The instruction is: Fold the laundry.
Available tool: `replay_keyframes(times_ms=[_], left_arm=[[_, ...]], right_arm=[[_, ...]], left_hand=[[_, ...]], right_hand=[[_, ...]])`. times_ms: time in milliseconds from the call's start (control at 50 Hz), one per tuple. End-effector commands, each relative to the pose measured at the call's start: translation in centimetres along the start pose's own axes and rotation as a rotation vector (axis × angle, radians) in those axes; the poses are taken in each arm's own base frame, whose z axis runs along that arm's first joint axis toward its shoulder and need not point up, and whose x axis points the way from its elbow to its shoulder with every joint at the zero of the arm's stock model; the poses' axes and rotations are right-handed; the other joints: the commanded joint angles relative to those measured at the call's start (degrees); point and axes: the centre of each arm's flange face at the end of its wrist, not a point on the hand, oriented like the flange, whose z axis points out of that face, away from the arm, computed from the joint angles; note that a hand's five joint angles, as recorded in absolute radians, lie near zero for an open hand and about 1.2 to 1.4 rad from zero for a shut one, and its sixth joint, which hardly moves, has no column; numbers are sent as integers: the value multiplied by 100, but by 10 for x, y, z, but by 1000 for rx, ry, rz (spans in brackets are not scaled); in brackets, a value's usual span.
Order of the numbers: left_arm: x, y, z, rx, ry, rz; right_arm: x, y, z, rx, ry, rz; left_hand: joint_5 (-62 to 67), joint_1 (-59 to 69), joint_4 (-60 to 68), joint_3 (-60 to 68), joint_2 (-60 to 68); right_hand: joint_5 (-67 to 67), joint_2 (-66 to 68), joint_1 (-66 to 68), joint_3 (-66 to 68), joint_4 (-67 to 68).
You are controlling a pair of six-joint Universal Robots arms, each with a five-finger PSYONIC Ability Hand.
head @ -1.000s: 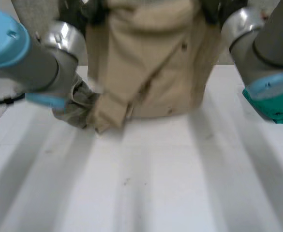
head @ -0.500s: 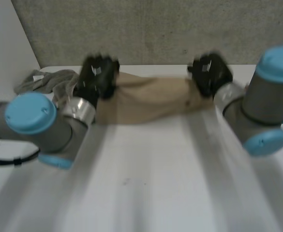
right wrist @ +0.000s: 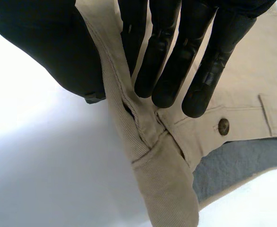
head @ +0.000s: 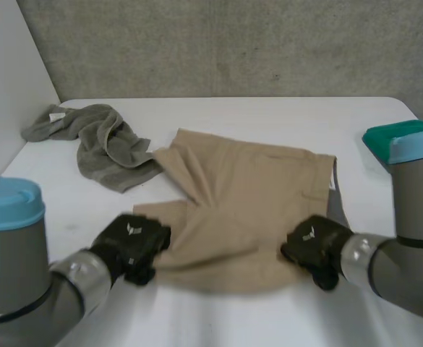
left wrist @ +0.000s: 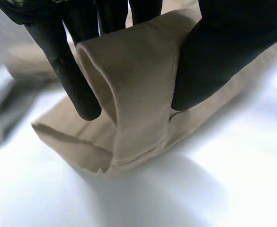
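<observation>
Tan shorts [head: 240, 206] lie spread on the white table [head: 218, 318] in the head view, waistband to the right. My left hand [head: 133, 246] grips the near left corner; in its wrist view the fingers [left wrist: 76, 90] and thumb pinch a fold of the tan cloth [left wrist: 133, 90]. My right hand [head: 314, 249] grips the near right corner. Its wrist view shows the waistband [right wrist: 129, 127] pinched between thumb and fingers [right wrist: 166, 71], with a button [right wrist: 223, 126] nearby.
A crumpled olive-grey towel [head: 103, 141] lies at the back left, touching the shorts' far left corner. A teal object [head: 395, 137] sits at the right edge behind my right arm. A grey wall runs along the table's far side.
Both hands swung the shorts from hanging high in front of the camera out over the far side, then pulled them back and laid them flat on the table.
</observation>
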Motion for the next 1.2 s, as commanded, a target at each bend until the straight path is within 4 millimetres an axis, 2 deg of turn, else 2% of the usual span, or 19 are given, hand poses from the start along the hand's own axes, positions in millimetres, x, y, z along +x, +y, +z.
replay_keyframes(times_ms=[20,80,120,220,240,260,280,300,400,560,660,740,800,880,1060,1080,1100,1180,1200], left_arm=[[26,26,-59,-270,148,111],[35,26,-68,-293,194,170],[35,23,-66,-267,187,179],[23,-1,-37,-84,101,196],[22,-3,-34,-67,93,198],[21,-5,-31,-51,86,198],[20,-6,-29,-41,81,200],[20,-9,-27,-16,72,218],[12,-28,-19,103,27,216],[-17,-54,8,267,-95,220],[-31,-39,51,200,-102,199],[-43,-23,71,137,-102,176],[-52,-13,80,111,-95,158],[-59,-6,86,101,-76,144],[-55,7,93,67,-43,131],[-55,8,94,65,-44,131],[-56,8,95,66,-47,131],[-58,8,95,64,-61,132],[-59,8,95,63,-66,130]], right_arm=[[-23,10,-52,-89,-100,-103],[-23,14,-57,-105,-105,-125],[-23,13,-56,-91,-103,-125],[-23,11,-50,-35,-99,-117],[-23,12,-48,-32,-103,-113],[-24,13,-45,-34,-110,-107],[-24,14,-43,-36,-114,-102],[-25,15,-41,-38,-117,-99],[-27,20,-34,-28,-97,-77],[-30,25,-30,-20,-85,-70],[-31,26,-27,-6,-68,-67],[-30,27,-25,-2,-60,-42],[-29,28,-25,-1,-54,-32],[-30,30,-24,-3,-51,-29],[-30,31,-21,10,-35,-33],[-31,31,-21,12,-34,-34],[-30,31,-21,13,-32,-35],[-30,31,-20,16,-29,-36],[-30,31,-20,17,-28,-35]], left_hand=[[1364,1406,1105,1143,1107],[1364,1406,1105,1143,1107],[1364,1406,1105,1143,1107],[1216,1258,957,995,959],[698,740,440,478,441],[-506,-464,-765,-727,-763],[-2433,-2391,-2692,-2654,-2690],[-5636,-5594,-5895,-5857,-5893],[-5430,-5388,-5689,-5651,-5687],[-4741,-4699,-5000,-4962,-4998],[-3599,-3557,-3858,-3820,-3856],[-2508,-2466,-2767,-2729,-2765],[-2335,-2293,-2594,-2556,-2592],[-2318,-2276,-2577,-2539,-2575],[-2201,-2159,-2460,-2422,-2458],[-1934,-1892,-2192,-2154,-2191],[-1032,-990,-1291,-1253,-1289],[1173,1214,914,952,916],[1362,1404,1103,1141,1105]], right_hand=[[1267,1250,2318,1197,1181],[1267,1250,2318,1197,1181],[1267,1250,2318,1197,1181],[1267,1250,2318,1197,1181],[1267,1250,2318,1197,1181],[1267,1250,2318,1197,1181],[1267,1250,2318,1197,1181],[1267,1250,2318,1197,1181],[1267,1250,2318,1197,1181],[1267,1250,2318,1197,1181],[1267,1250,2318,1197,1181],[1267,1250,2318,1197,1181],[1267,1250,2318,1197,1181],[1267,1250,2318,1197,1181],[1267,1250,2318,1197,1181],[1267,1250,2318,1197,1181],[1267,1250,2318,1197,1181],[1267,1250,2318,1197,1181],[1267,1250,2318,1197,1181]])
